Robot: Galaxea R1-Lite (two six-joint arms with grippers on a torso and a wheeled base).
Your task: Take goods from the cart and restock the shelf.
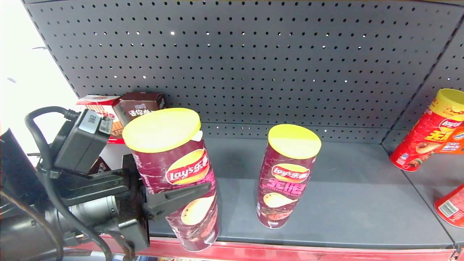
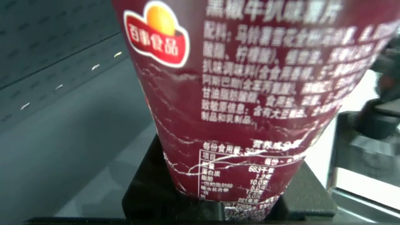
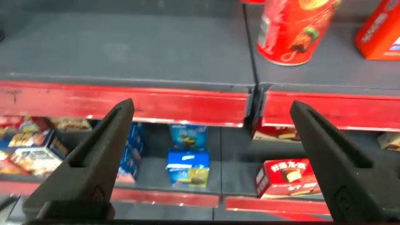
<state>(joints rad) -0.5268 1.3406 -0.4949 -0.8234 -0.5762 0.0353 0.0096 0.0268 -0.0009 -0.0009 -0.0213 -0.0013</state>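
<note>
Chip can (image 1: 181,159) in left tool (image 1: 181,192), twin can (image 1: 288,174) beside, boxes (image 1: 123,108) behind

We face a dark pegboard panel (image 1: 253,65) at twelve o'clock, the grey shelf (image 1: 355,203), its red edge (image 1: 326,252) at six, white brightness (image 1: 21,72) at nine.

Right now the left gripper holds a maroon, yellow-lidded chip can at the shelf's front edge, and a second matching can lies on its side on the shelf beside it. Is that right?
Not quite. The second can stands upright on the shelf, lid up, as the head view shows. The rest holds: the left gripper grips the first can at the front edge.
</note>
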